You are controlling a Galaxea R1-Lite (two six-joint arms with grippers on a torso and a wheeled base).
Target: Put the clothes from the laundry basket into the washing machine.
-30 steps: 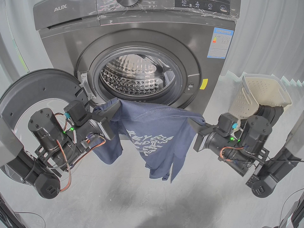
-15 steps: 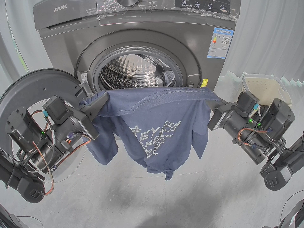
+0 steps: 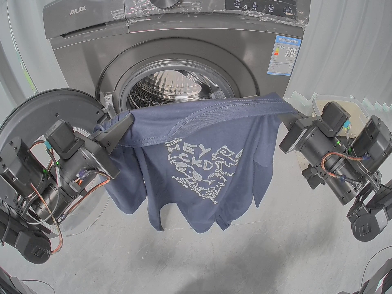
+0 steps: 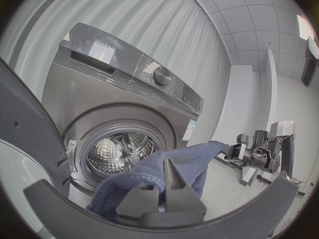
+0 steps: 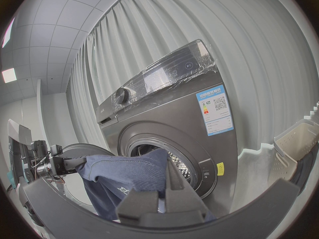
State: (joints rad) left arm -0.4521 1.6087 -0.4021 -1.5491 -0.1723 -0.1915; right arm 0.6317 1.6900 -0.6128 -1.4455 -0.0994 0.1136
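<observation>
While the fingers are pinching fully shut on cloth, the left gripper (image 3: pixel 123 124) is clamping one end of the shirt's (image 3: pixel 196 143) top edge and the right gripper (image 3: pixel 290 116) is clamping the other end. Both wrist views are showing blue fabric bunched between closed pads. The edge is running nearly taut between the two, with only a slight sag. The rest is hanging below as a loose sheet, print facing the robot, one sleeve dangling by the left arm, and the tail appears to be clearing the floor.

The shirt is hanging just in front of the washer (image 3: pixel 81 54), across the lower part of the opening, not yet inside the drum (image 3: pixel 175 84). The door (image 3: pixel 45 107) is standing wide open on the left. The basket (image 3: pixel 351 99) is sitting beside the washer, behind the right arm.

Handling, judged: it is looking light, soft and limp, so it will be folding and swinging rather than holding shape. The stitched edge band is looking like the best grip, thick enough not to slip. The hanging tail is likely the risk, catching on the opening's rim.
</observation>
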